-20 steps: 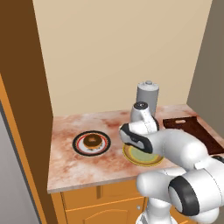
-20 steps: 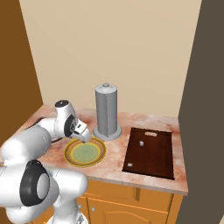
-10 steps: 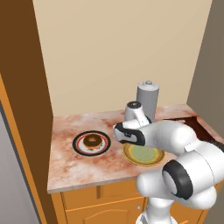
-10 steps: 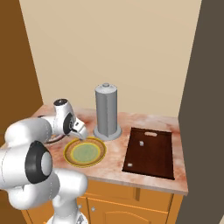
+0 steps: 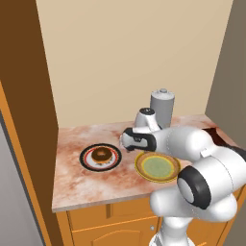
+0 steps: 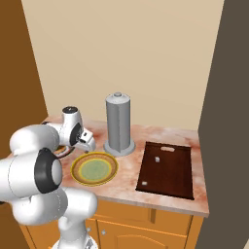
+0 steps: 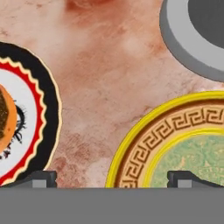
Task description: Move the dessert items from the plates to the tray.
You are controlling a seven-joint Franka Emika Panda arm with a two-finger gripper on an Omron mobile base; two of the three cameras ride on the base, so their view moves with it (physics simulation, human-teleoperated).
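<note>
- Donut on black-rimmed plate, near counter's left edge.
- Gripper, fingers spread and empty, between that plate and yellow-rimmed plate.
- Tray, at counter's right edge, carries pale lump.

Brown donut on black-rimmed plate, yellow-rimmed plate, pale lump on tray

Hand view: donut cut by left edge; grey cylinder cropped at the top right corner; tray out of view.
</note>
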